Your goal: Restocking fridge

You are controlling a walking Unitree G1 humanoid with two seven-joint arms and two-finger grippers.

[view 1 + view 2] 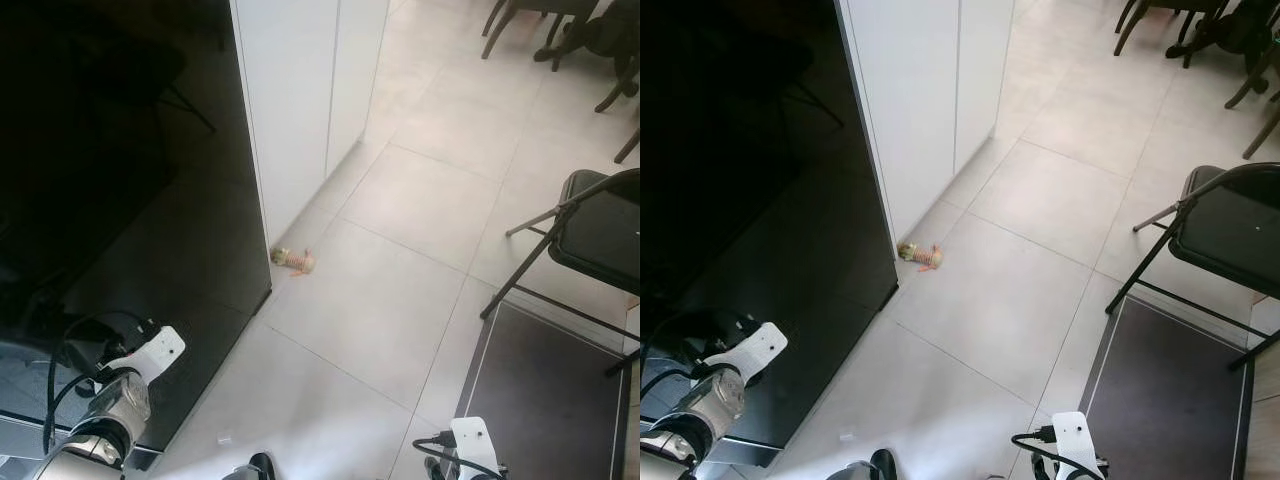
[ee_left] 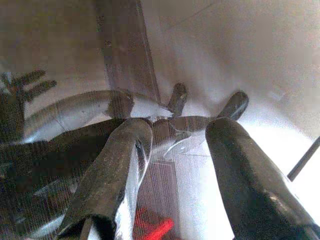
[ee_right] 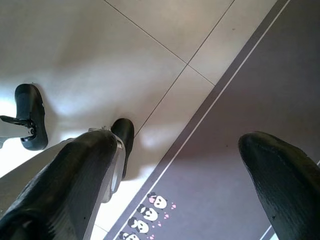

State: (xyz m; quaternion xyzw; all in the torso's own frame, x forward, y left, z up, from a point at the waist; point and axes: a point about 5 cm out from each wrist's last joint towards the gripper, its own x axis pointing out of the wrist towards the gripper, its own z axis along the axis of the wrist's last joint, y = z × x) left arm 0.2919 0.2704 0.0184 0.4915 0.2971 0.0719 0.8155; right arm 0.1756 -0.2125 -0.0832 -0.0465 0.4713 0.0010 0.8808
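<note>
The robot stands on a pale tiled floor [image 1: 380,300] beside the glossy black fridge [image 1: 120,200], whose dark front runs down the left of the head views and meets a white cabinet [image 1: 300,100] at its far edge. Both arms hang low and nothing is carried. The left tool [image 2: 172,150] hangs close to the fridge's lower front, its two black fingers [image 2: 110,175] spread apart with floor, thin cables and a red object showing between them. The right tool [image 3: 175,180] hangs over the join of the tiles and a dark mat [image 3: 250,125] with a row of small panda figures at its border; its fingers [image 3: 75,175] also stand wide apart and hold nothing.

A small tan object [image 1: 295,260] lies on the floor at the foot of the cabinet, just beside the fridge's far bottom corner; it is too small to name. A black folding chair [image 1: 590,230] stands on the right, at the mat's far edge.

No goods for restocking are to be made out, so the step in hand looks like approach or search. To do it well, the robot should square itself to the fridge front, keep the left arm from brushing the glossy panel, and steer clear of the chair legs and the mat edge while turning.
</note>
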